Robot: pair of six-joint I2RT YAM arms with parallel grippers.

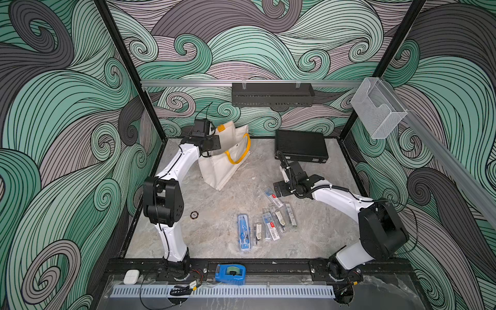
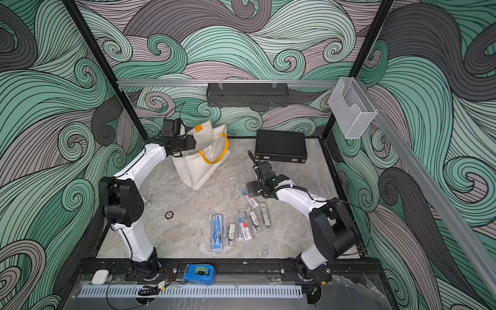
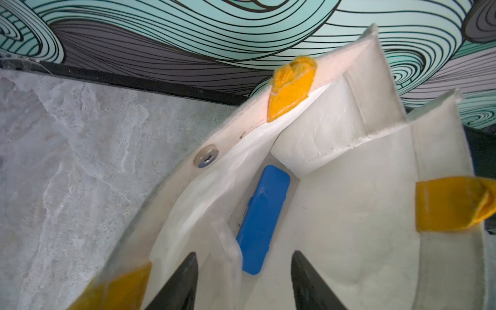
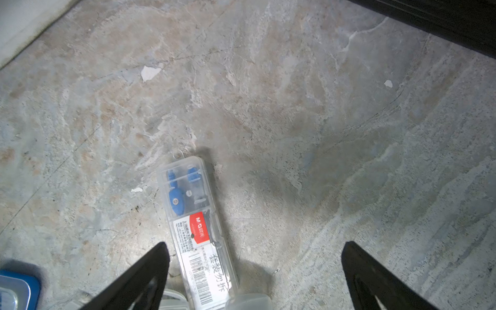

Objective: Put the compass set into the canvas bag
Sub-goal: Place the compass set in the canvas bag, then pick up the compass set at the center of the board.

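Canvas bag (image 3: pixel 349 214), blue case (image 3: pixel 264 217) and cut-off clear case (image 3: pixel 228 244) inside, left jaws apart, right jaws apart above compass set (image 4: pixel 193 214).

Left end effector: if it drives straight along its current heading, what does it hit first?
Likely the clear case standing inside the canvas bag, just ahead of the open left end effector; depth unclear.

Grey marbled table (image 1: pixel 214 249): the bag (image 1: pixel 228 166) stands back left, and a black case (image 1: pixel 300 145) lies flat back right. Up front a cluster of clear cases (image 1: pixel 276 220) lies with a blue case (image 1: pixel 244 232) at its left end. A small round disc (image 1: pixel 194 215) sits alone further left.
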